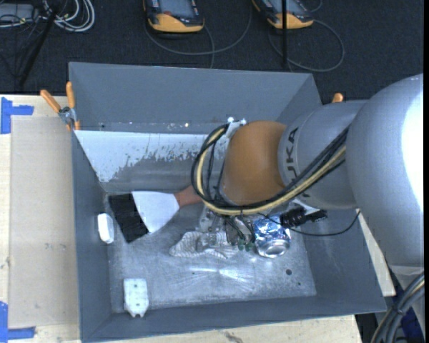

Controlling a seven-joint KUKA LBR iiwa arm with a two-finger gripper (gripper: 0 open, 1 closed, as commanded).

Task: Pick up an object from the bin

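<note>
Here gripper [220,236] hangs low beside crushed can [273,239].

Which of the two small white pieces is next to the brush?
The rounded one by the left wall, beside the black bristles; the blocky one lies apart, near the front corner.

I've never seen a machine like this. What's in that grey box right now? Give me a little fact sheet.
bin: grey metal bin with sloped walls
arm: reaches in from the picture's right, orange cover above the tool
tool: low over the middle of the floor, above a grey crumpled piece
next to tool: shiny crushed can
further left: black brush, small white cylinder
front corner: white block
holding anything: cannot tell
</note>
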